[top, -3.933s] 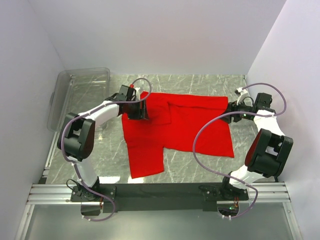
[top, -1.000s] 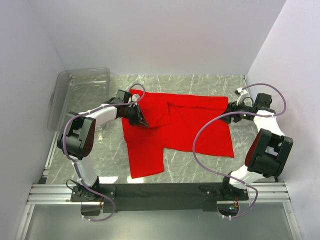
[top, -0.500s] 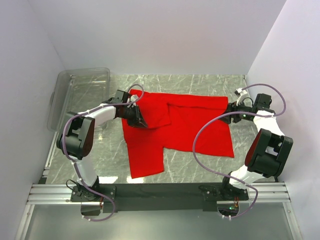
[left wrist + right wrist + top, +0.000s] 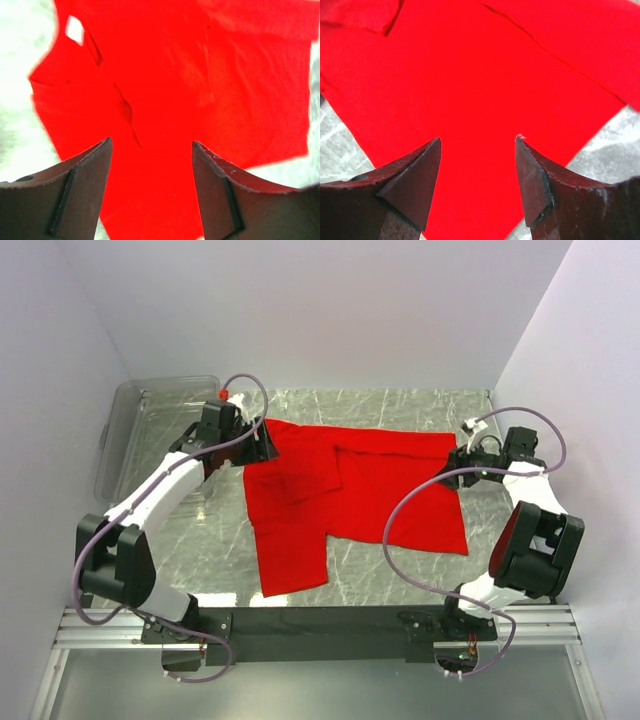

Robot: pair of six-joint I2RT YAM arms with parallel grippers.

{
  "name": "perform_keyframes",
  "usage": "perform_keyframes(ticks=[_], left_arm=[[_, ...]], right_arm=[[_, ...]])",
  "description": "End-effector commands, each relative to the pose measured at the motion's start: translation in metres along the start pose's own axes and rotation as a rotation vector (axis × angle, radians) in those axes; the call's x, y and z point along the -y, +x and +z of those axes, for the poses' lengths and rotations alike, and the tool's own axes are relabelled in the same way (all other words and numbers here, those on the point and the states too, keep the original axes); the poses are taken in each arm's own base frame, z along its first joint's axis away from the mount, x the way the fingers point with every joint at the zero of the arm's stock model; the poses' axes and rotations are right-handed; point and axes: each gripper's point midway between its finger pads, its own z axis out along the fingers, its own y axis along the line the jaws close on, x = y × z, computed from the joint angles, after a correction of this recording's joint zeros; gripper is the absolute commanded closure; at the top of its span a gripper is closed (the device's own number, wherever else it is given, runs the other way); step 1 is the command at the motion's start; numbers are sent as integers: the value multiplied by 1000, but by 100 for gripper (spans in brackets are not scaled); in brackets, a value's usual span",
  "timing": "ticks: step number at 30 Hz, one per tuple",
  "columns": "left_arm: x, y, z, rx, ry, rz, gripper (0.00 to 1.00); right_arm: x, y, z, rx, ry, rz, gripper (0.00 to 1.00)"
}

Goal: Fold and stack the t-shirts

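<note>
The red t-shirt (image 4: 350, 490) lies spread on the marble table with parts folded over onto itself. My left gripper (image 4: 264, 445) is open and empty, held above the shirt's far left corner. In the left wrist view the left gripper (image 4: 150, 142) has its jaws wide apart over the shirt (image 4: 200, 90), and the small white neck label (image 4: 75, 29) shows at the upper left. My right gripper (image 4: 459, 459) is at the shirt's far right edge. In the right wrist view the right gripper (image 4: 478, 139) is open and empty just over flat red cloth (image 4: 470, 75).
A clear plastic bin (image 4: 150, 425) stands at the far left, beside my left arm. White walls close in the table on the left, back and right. Bare marble (image 4: 400, 570) shows in front of the shirt. The arms' base rail (image 4: 320, 625) runs along the near edge.
My left gripper has let go of the shirt's left part and moved up and back toward the far left. The folded flap stays on the shirt. The right arm has barely moved.
</note>
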Motion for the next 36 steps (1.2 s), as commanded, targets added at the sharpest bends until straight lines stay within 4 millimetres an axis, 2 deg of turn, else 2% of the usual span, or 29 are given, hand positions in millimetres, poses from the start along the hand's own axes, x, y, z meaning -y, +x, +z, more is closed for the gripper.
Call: perform_keyframes(ticks=[1, 3, 9, 15, 16, 18, 19, 20, 21, 23, 24, 26, 27, 29, 34, 36], left_arm=[[-20, -15, -8, 111, -99, 10, 28], [-18, -21, -13, 161, -86, -23, 26], [-29, -9, -17, 179, -108, -62, 26], [-52, 7, -25, 173, -166, -128, 27], [-60, 14, -25, 163, -187, -150, 27], [-63, 17, -32, 176, -188, -203, 27], [-71, 26, -33, 167, -203, -233, 27], [-69, 27, -38, 180, -193, -276, 27], [-72, 41, -37, 153, -186, -304, 27], [-74, 51, -40, 145, -176, -390, 28], [-76, 69, -37, 98, -166, -425, 30], [-74, 82, -34, 64, -140, -493, 31], [-78, 96, -31, 34, -144, -516, 34], [-77, 106, -29, 14, -135, -541, 35], [-83, 127, -20, -40, -139, -561, 37], [-83, 130, -17, -61, -139, -561, 37]], right_arm=[[-10, -5, -5, -19, 15, -145, 32], [-18, -3, -4, -35, -1, -215, 32], [-35, -1, -10, -44, -63, -367, 32], [-42, 16, -18, -107, -78, -494, 32], [-44, 21, -20, -122, -83, -516, 32], [-51, 40, -28, -189, -105, -609, 32], [-52, 47, -33, -212, -108, -640, 32], [-60, 62, -39, -246, -131, -707, 32], [-58, 72, -45, -292, -123, -736, 32], [-62, 90, -55, -341, -119, -790, 32], [-64, 97, -58, -364, -121, -799, 32], [-67, 116, -68, -428, -123, -832, 32], [-67, 123, -70, -450, -121, -841, 32], [-69, 142, -76, -509, -127, -856, 33], [-68, 166, -81, -585, -124, -858, 34], [-66, 169, -81, -603, -118, -863, 34]])
